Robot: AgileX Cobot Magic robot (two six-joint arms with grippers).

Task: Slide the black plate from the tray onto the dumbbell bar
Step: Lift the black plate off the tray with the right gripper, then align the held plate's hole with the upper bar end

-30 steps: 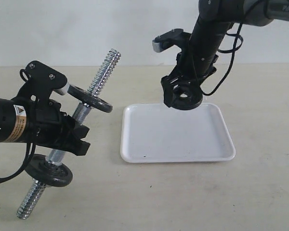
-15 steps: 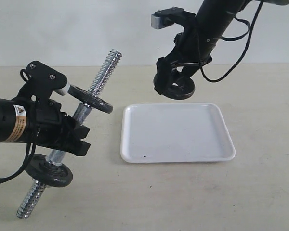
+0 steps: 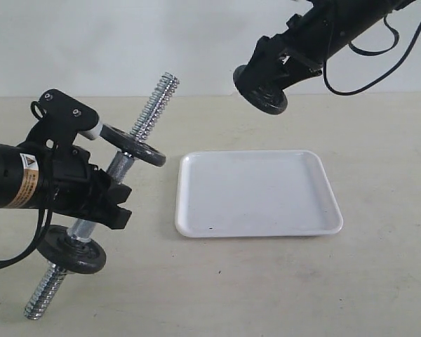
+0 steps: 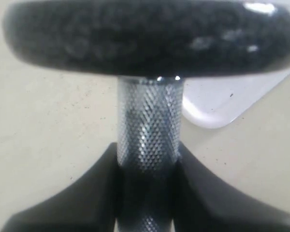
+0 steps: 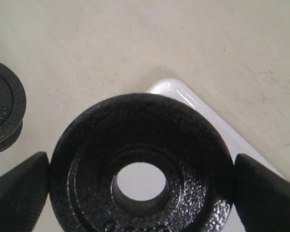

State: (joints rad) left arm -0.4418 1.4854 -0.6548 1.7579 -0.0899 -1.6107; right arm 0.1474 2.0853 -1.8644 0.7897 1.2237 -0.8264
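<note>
My right gripper (image 3: pixel 262 86) is shut on the black plate (image 3: pixel 259 91), holding it tilted in the air above and behind the white tray (image 3: pixel 256 193). In the right wrist view the black plate (image 5: pixel 140 164) fills the space between both fingers (image 5: pixel 19 188), its centre hole open. My left gripper (image 3: pixel 102 200) is shut on the knurled middle of the dumbbell bar (image 3: pixel 153 105), which slants up to the right. Two black discs sit on the bar, one (image 3: pixel 132 144) above my grip and one (image 3: pixel 71 248) below. The left wrist view shows the bar (image 4: pixel 149 125) clamped under the upper disc (image 4: pixel 150 36).
The tray (image 5: pixel 183 94) lies with nothing on it on the beige table, right of the bar. The bar's upper threaded end points toward the back wall, left of the held plate.
My right gripper has lifted the black plate further up, and tilted it so its face turns toward the bar. The left arm and bar have stayed still.
</note>
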